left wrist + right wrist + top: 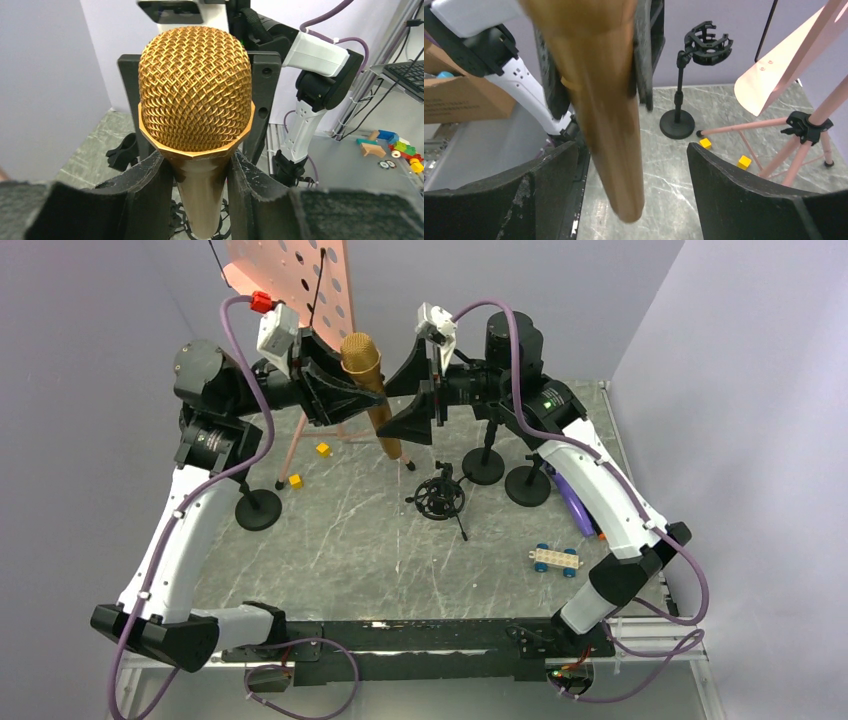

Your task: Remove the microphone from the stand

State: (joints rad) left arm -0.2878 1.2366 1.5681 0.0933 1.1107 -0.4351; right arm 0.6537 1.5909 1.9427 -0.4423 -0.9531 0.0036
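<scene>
Mic (195, 90): gold, held up off the worktop (350, 540) in the air, head up, shaft slanting down; it sits in no clip.
Left hand (202, 170): clamped on the mic, pads on the neck just under the mesh head.
Right hand (631, 150): open, one finger on each side of the mic's lower shaft, apart from it.
Stand (678, 122): black, on the worktop beyond and below the mic, its clip empty. I cannot tell which of the stands is the mic's own.
Handling: likely a stiff metal body with some weight, top-heavy at the head; the smooth tapered shaft may slip downward through the pads. The mesh could dent, so leave it alone.
Where to hold: the shaft, at the neck or mid-length, squeezed across its width.
Progress: removal looks essentially done.
</scene>
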